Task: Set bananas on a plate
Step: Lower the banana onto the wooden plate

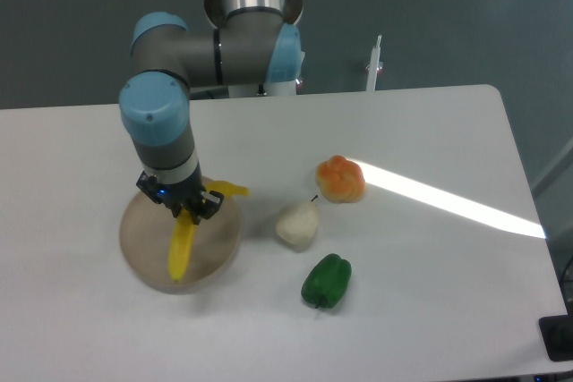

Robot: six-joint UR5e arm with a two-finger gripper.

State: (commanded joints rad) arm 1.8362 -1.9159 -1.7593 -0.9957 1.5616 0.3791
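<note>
Where sunlight stripes it, white table (430,292), grey floor (466,33).

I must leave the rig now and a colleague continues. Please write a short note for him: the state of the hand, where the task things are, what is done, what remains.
Hand: shut on the banana, holding it near its middle, above the plate.
Banana: hangs over the plate; whether its lower tip touches the plate cannot be told.
Plate: on the left part of the table.
Done: banana picked up and brought over the plate.
Left: lower it, open the hand, pull the arm away.
Not part of the job: pale pear, orange fruit, green pepper, all right of the plate.
</note>
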